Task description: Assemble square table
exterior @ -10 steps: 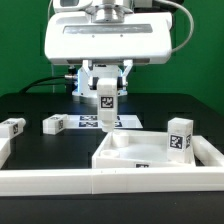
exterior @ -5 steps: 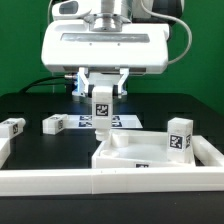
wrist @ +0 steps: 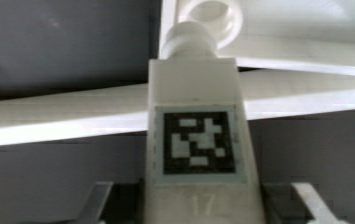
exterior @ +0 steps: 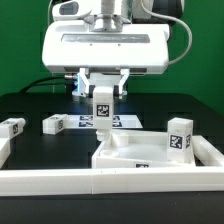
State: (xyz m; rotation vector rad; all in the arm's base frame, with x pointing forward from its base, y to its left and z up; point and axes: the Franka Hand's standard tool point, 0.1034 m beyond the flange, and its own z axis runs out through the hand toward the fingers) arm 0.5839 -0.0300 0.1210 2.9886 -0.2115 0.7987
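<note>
Leg [exterior: 103, 112] being held upright by gripper [exterior: 103, 93], jaws narrowed on flat upper sides; judged light, rigid, slippery.

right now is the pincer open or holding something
Pincer: closed on a leg, which it holds upright.

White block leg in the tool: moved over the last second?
Yes. The white plastic block leg shifted slightly toward the exterior view's left against the marker board.
</note>
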